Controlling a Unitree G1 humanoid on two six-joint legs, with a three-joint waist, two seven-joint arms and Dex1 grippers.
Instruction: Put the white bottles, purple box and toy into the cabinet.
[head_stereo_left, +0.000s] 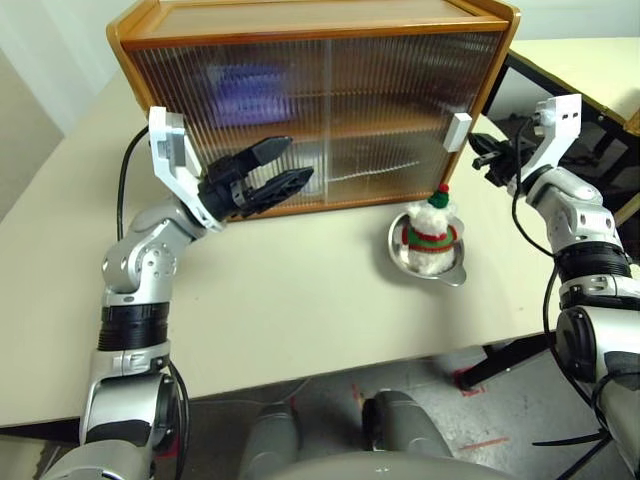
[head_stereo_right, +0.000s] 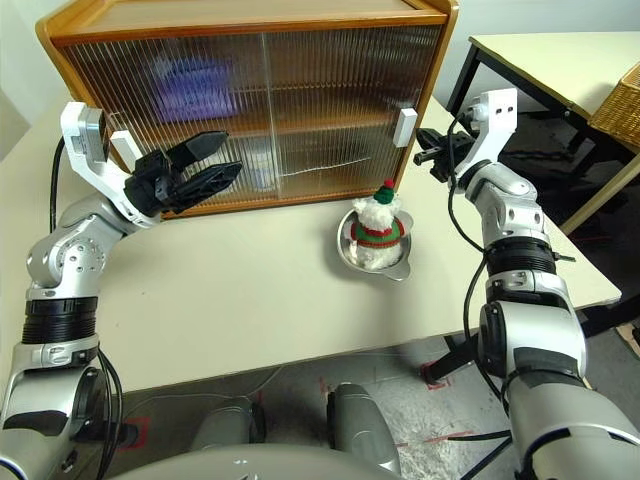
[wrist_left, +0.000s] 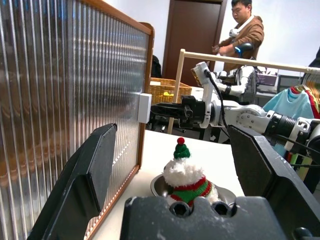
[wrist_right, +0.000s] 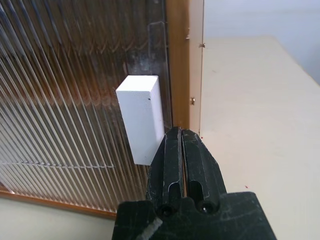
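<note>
So far I count a purple shape behind the closed cabinet (head_stereo_left: 320, 110) doors; the bottles I can't make out. The toy (head_stereo_left: 430, 232) sits in its metal bowl (head_stereo_left: 452, 268) outside. My right gripper (wrist_right: 180, 145), pinched shut and empty, nears the white handle (wrist_right: 142, 117); my left gripper (head_stereo_left: 272, 172) gapes empty.

The large honey-brown wooden cabinet (head_stereo_left: 300, 25) has smooth, satin-finished boards and ribbed translucent plastic sliding doors (head_stereo_left: 330, 110) bearing a matt white block handle (wrist_right: 141, 117). The small white snowman toy (head_stereo_left: 431, 236) is fluffy plush with a knitted scarf, sitting in a shiny round metal bowl (head_stereo_left: 455, 268) on the matt cream surface (head_stereo_left: 290, 300).
</note>
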